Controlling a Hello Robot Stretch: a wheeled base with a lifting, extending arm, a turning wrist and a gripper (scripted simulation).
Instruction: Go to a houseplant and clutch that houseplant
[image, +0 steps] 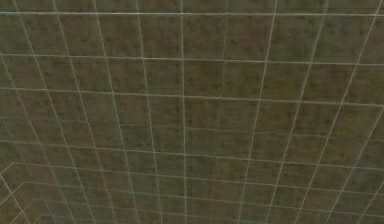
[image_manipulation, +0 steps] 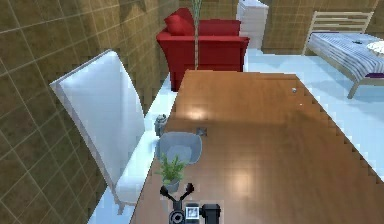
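houseplant (image_manipulation: 172, 171): small green leafy thing in a little pot, upright on the counter (image_manipulation: 270, 130), close to the counter edge that faces the white chair (image_manipulation: 100, 110). next out along that edge is a grey bowl (image_manipulation: 181, 148), just beside the plant; touching or not, can't tell. past that, a small grey cup-like item (image_manipulation: 160, 124) sits at the same edge. gripper (image_manipulation: 184, 204) is at the arm side view's bottom, with the plant right at its far end, slightly toward the chair edge. gap vs contact: can't tell. gripper opening isn't readable, and i can't tell whether it has hold of anything, since the plant stands on the counter right there. judgement: offset looks small, a short reach outward and a touch toward the chair edge. forward view: tiled wall (image: 190, 110).
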